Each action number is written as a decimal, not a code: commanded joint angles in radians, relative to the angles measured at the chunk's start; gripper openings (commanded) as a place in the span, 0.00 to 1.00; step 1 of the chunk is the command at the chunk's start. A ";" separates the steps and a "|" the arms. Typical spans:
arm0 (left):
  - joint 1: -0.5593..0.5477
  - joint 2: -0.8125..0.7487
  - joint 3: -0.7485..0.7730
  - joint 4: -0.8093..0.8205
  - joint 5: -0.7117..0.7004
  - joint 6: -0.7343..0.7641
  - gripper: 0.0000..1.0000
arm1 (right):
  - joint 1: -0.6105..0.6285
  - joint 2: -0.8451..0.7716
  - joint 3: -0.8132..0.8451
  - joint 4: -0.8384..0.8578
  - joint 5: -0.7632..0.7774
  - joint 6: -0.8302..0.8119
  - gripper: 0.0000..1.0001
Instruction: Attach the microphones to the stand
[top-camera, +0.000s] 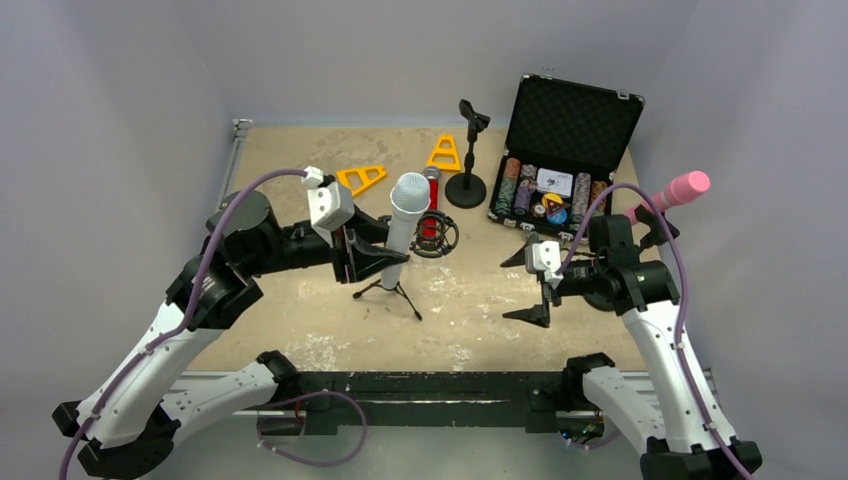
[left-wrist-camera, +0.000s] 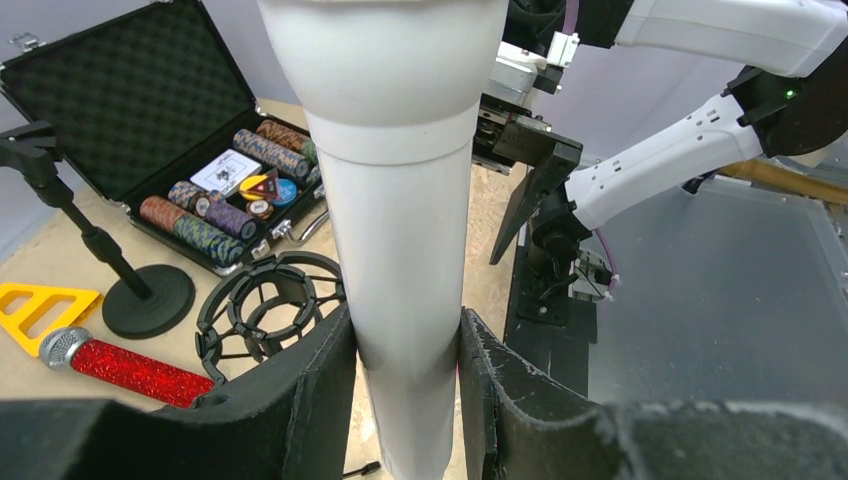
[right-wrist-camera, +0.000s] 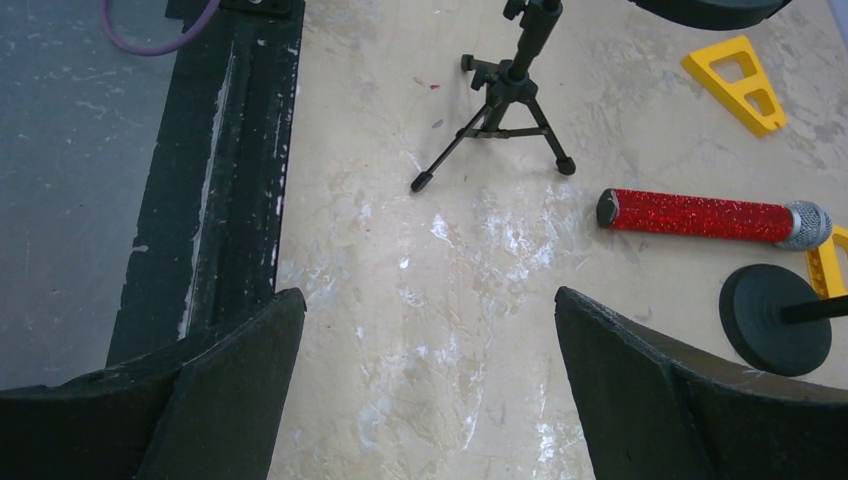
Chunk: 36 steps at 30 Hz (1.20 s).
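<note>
- Grey walls close in a tan, scuffed table (top-camera: 300, 330), with both of your arms reaching over it.
- Your left gripper (left-wrist-camera: 408, 392) is partly closed, its two fingers pressed against the body of the white microphone (top-camera: 405, 215).
- That microphone stands upright, head up, over the small tripod stand (top-camera: 390, 292). Whether its base is seated in the stand, you can't tell from these views.
- Your right gripper (right-wrist-camera: 430, 400) is spread wide and holds nothing, above bare table near the front rail.
- The red microphone (right-wrist-camera: 700, 215) lies flat on the table, just beside the round-base stand (top-camera: 467, 185) and a black ring mount (top-camera: 435, 235).
- The pink microphone (top-camera: 675, 190) sits raised and tilted behind your right arm, which hides its support.
- An open case of poker chips (top-camera: 555, 170) rests at the back right.
</note>
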 joint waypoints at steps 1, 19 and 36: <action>-0.025 0.010 0.049 0.014 -0.038 0.025 0.00 | -0.001 -0.014 -0.022 0.043 -0.042 0.019 0.99; -0.066 0.093 0.050 0.129 -0.047 -0.011 0.00 | 0.000 -0.018 -0.092 0.116 -0.071 0.041 0.99; -0.069 0.273 0.158 0.339 -0.108 -0.009 0.00 | -0.001 -0.029 -0.092 0.123 -0.072 0.045 0.99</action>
